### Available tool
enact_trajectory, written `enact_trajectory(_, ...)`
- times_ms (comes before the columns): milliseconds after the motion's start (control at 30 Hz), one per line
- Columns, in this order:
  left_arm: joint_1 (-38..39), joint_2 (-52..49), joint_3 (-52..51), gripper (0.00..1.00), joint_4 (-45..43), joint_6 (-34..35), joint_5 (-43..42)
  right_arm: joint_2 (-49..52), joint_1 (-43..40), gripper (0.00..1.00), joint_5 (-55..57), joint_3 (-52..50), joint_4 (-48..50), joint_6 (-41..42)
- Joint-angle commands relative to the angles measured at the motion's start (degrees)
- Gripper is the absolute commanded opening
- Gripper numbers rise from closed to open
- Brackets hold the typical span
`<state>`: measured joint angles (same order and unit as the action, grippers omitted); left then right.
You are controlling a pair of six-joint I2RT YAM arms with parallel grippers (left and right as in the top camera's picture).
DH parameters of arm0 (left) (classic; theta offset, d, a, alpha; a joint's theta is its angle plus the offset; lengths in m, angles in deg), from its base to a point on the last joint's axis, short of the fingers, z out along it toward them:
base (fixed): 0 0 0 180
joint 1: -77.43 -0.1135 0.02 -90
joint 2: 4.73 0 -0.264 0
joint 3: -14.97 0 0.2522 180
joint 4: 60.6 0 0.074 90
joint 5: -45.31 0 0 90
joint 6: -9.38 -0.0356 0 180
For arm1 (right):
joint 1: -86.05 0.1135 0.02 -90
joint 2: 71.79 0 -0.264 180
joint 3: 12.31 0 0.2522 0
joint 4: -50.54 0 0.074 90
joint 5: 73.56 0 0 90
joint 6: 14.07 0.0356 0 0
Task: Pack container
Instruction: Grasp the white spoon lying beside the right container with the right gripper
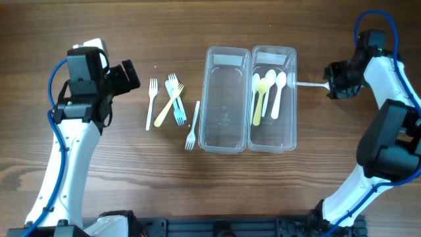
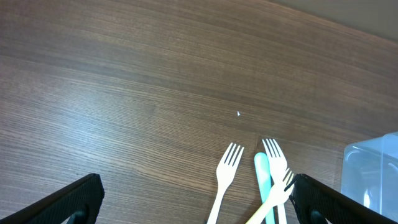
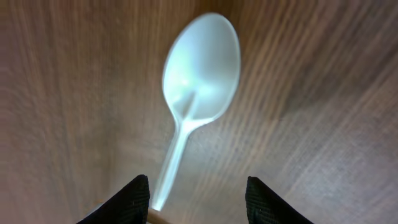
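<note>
The clear two-trough container (image 1: 227,141) stands mid-table. Its left trough is empty. Its right trough holds several spoons (image 1: 266,92), white and yellow. A white spoon (image 1: 309,84) lies on the table just right of the container; the right wrist view (image 3: 199,68) shows its bowl pointing away. My right gripper (image 1: 331,84) (image 3: 199,193) is open around the spoon's handle end, which lies near the left finger. My left gripper (image 1: 128,76) (image 2: 193,186) is open and empty, above the forks (image 2: 227,171).
Loose forks lie left of the container: a white one (image 1: 152,102), a yellow one (image 1: 168,106) crossing a blue one and a white one, and another white one (image 1: 193,125). A container corner shows in the left wrist view (image 2: 373,168).
</note>
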<state>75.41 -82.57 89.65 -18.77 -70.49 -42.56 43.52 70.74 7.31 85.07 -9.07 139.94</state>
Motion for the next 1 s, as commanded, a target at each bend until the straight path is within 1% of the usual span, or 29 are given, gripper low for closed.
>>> enact_trajectory(0,-0.4,-0.4,1.1,1.0,-0.2,-0.9,0.5,1.6,0.2,0.5,0.3,-0.1,0.9,3.7)
enact_trajectory(133,-0.4,-0.4,1.1,1.0,-0.2,-0.9,0.5,4.6,0.7,0.49,-2.4,-0.1,2.6,5.2)
enact_trajectory(367,-0.4,-0.4,1.1,1.0,-0.2,-0.9,0.5,6.8,2.0,0.45,-3.0,-0.1,4.8,5.6)
enact_trajectory(567,-0.4,-0.4,1.1,1.0,-0.2,-0.9,0.5,8.2,2.0,0.41,-1.9,-0.1,1.8,4.9)
enact_trajectory(667,-0.4,-0.4,1.1,1.0,-0.2,-0.9,0.5,8.2,2.0,0.36,0.7,-0.1,-0.1,1.9)
enact_trajectory(833,-0.4,-0.4,1.1,1.0,-0.2,-0.9,0.5,8.2,1.9,0.37,5.6,-0.1,-3.8,-1.1)
enact_trajectory(967,-0.4,-0.4,1.1,1.0,-0.2,-0.9,0.5,8.2,1.7,0.37,6.4,-0.1,-5.2,-3.0)
